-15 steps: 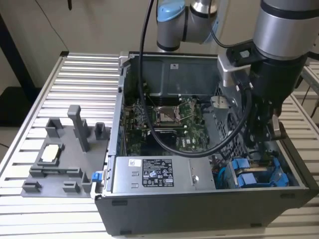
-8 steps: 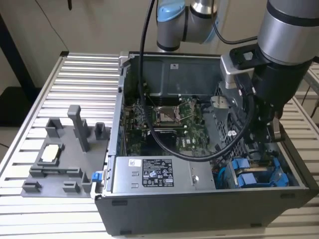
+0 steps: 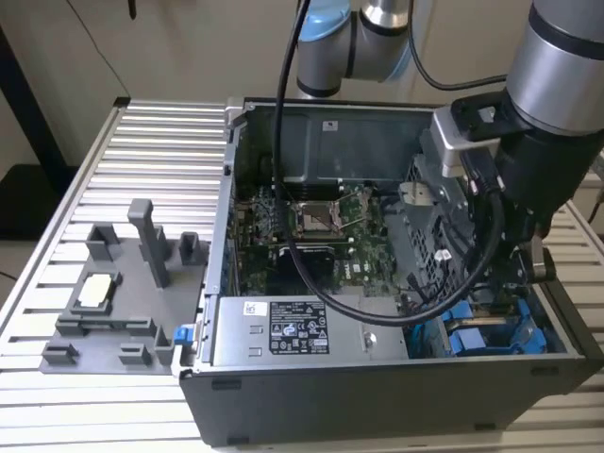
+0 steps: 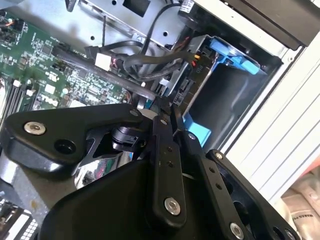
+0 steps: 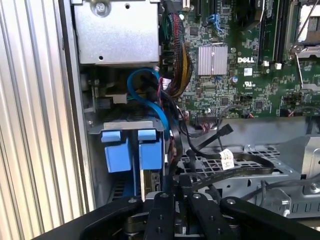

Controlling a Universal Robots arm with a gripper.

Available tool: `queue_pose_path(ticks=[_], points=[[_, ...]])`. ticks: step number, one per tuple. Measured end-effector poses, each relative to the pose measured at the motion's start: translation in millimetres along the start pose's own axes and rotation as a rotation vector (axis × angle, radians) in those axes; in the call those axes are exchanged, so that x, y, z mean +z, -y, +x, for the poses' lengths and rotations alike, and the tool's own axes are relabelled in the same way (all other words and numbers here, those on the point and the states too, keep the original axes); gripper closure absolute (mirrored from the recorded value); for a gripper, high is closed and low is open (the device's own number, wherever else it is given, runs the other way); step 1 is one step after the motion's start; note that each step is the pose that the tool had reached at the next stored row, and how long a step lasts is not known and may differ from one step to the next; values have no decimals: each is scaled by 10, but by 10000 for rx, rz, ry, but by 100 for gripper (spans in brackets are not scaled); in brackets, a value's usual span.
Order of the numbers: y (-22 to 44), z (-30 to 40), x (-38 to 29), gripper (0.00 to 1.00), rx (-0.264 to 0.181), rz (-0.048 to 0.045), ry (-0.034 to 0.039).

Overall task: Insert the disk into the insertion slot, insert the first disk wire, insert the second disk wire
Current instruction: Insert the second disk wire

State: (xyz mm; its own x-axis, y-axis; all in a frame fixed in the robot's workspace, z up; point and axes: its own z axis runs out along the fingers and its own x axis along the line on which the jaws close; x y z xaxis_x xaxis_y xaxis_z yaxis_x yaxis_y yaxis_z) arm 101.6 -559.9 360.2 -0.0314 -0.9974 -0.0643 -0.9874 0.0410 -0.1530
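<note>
Ribbed metal desk [image 3: 160, 132] carries an open computer case [image 3: 377, 396], and that case is my landmark for everything else. Beside the case, on the exterior view's left, sits a grey plastic jig [image 3: 113, 311] with several upright posts. Inside the case lie the green circuit board [image 3: 321, 236] and the grey power box [image 3: 293, 330] with its white label, which runs along the case's near wall.

My claw [image 4: 167, 117] is down in the corner of the case next to that power box, at the drive bay. Its two fingers look pressed close together, tips down among the black cables [image 4: 150, 62]; whether something thin is pinched between them I cannot tell.

The drive bay [image 4: 230, 95] shows dark metal walls and blue plastic fittings. In the first wrist view two blue tabs [image 5: 132, 150] stand at the bay's mouth with a silver edge between them, so I judge the disk [image 5: 147, 182] already seated. A blue data cable [image 5: 150, 100] curls above it inside the case. The wires seem the stage in hand; I cannot see whether either plug is home.
</note>
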Motion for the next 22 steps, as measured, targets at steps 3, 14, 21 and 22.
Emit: queue_pose_path(ticks=[3,14,21,22], points=[[35,47,3,84,6,-91,4],[142,169,13,84,41,-645,-3],[227,195,27,84,137,-987,589],[252,201,32,84,144,-1058,589]])
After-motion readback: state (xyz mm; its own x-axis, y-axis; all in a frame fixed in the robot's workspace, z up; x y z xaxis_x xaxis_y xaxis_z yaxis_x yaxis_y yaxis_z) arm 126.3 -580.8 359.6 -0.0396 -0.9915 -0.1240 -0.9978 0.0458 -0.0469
